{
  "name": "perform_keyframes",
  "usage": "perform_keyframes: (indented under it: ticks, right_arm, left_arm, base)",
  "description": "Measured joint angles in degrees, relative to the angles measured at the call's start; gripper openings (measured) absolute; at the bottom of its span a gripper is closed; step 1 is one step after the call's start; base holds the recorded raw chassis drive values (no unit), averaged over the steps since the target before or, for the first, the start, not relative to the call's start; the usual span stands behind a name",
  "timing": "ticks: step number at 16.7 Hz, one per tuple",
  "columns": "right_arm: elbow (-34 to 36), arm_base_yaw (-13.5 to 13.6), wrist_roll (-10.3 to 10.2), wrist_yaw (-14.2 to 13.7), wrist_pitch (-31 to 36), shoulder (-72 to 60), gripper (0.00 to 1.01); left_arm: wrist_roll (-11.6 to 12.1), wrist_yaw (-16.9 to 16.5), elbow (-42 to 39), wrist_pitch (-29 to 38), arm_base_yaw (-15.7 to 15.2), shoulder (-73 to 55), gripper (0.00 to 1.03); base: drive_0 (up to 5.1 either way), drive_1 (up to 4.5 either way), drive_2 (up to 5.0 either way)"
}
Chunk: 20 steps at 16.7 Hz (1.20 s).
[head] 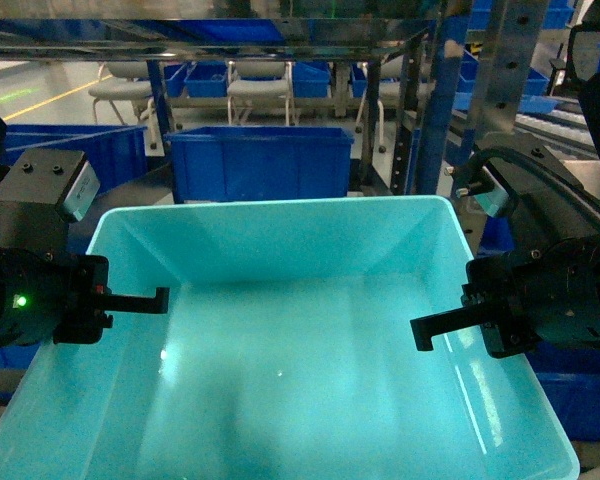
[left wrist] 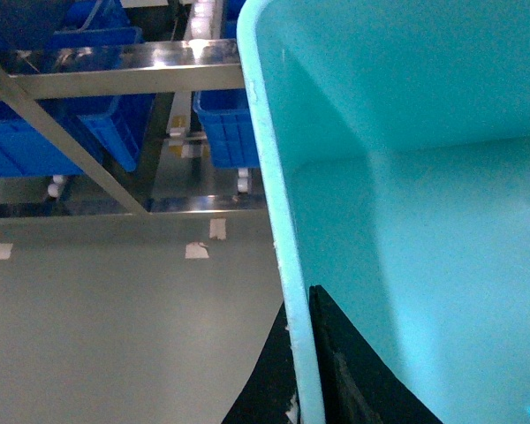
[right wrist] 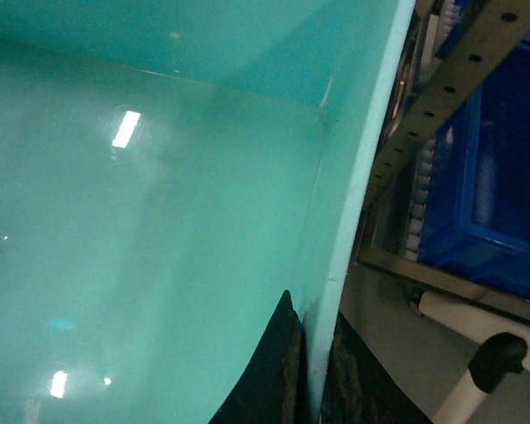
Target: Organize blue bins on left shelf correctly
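**Op:** Holding the tub (head: 280, 330) by both side walls. My left gripper (head: 140, 300) is clamped over the rim at nine o'clock, my right gripper (head: 445, 325) over the rim at three. Each wrist view shows a dark finger on either side of the thin wall, so both are closed on it.

**Spotter:** Where is it relative to the shelf (head: 280, 40)?

**Op:** Carried in front of me, low in the head view; the steel beams run across at twelve o'clock, past the far wall. A dark blue crate (head: 260, 160) stands beyond it.

**Spotter:** How will it handle?

**Op:** It is empty, so I judge it light. Smooth glossy plastic with sloping walls and rounded corners; I expect it to be slippery, and the thin walls may flex. The rim is the only lip to pinch, so opposite sides at mid-length looks right for balance.

**Spotter:** And the shelf?

**Op:** Shiny perforated uprights, white rollers (right wrist: 420, 199) beside them.
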State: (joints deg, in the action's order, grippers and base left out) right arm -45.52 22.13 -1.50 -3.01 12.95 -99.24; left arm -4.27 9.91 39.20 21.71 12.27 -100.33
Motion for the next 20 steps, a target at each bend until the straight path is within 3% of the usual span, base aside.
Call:
perform_keyframes:
  ticks: [14, 20]
  right_arm:
    - [0.0, 0.0, 0.0, 0.0, -0.1, 0.0, 0.03]
    - [0.0, 0.3, 0.0, 0.0, 0.0, 0.0, 0.03]
  left_arm:
    - [0.0, 0.0, 0.0, -0.1, 0.0, 0.0, 0.02]
    - [0.0, 0.0, 0.2, -0.3, -0.3, 0.1, 0.02]
  base:
    - [-4.0, 4.57, -0.7]
    - [-0.1, -0.07, -0.1]
